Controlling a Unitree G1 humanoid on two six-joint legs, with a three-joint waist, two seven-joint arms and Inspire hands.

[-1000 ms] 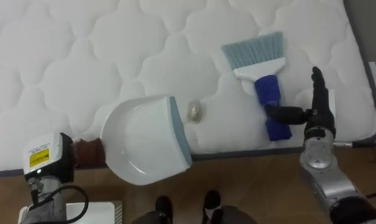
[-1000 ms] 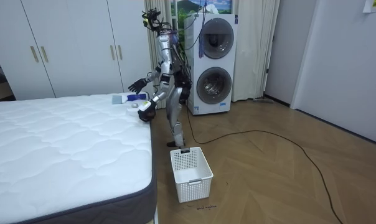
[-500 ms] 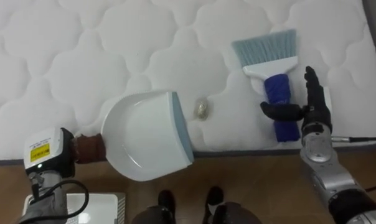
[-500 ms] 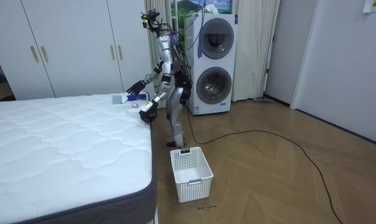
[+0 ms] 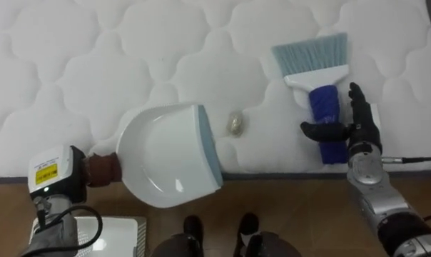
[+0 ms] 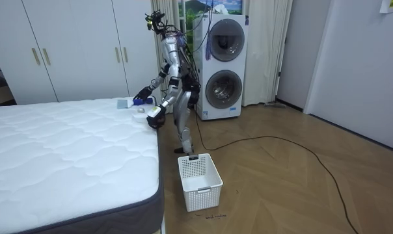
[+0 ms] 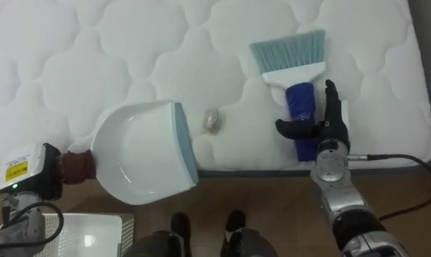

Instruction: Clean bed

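light: bright, even, from overhead | bed (image 5: 130, 57): white quilting evenly lit, soft shade only in its seams | dustpan (image 5: 165, 160): small glint in the bowl, off the bed's near edge | floor (image 6: 281, 175): pale sheen on the wood, faint shadows

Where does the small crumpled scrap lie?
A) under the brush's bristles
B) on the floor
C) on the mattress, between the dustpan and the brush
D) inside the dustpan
C: the scrap sits on the mattress, just beyond the lip of the dustpan, with the brush farther to its right.
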